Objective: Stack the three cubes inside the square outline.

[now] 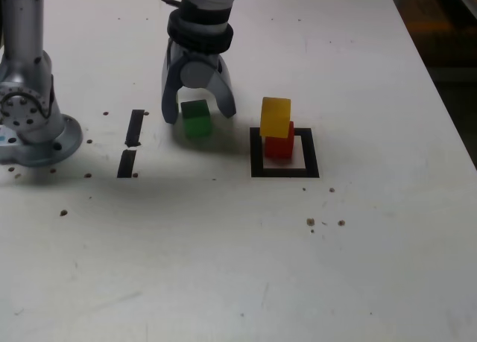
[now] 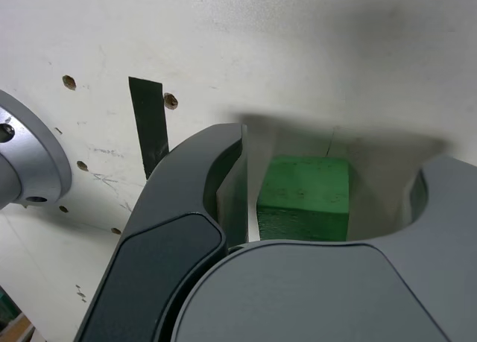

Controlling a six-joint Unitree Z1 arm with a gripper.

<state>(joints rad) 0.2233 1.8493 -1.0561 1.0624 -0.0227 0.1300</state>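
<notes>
Green cube [image 1: 197, 118] sits on the white counter [image 1: 238, 267] upper left of centre, between the spread, not yet gripping pincer [image 1: 199, 117] fingers; it should close squarely before lifting toward the yellow cube [image 1: 276, 116] atop the red cube [image 1: 279, 144] in the square outline [image 1: 284, 173].

Exterior view: high, angled down over the white table [image 1: 223, 267]; wrist view: close, looking past the gripper [image 2: 313, 159]; shared: green cube [image 1: 196, 118].

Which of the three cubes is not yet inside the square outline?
The green cube, on the bare table between the gripper fingers. The yellow cube sits on the red cube inside it.
</notes>
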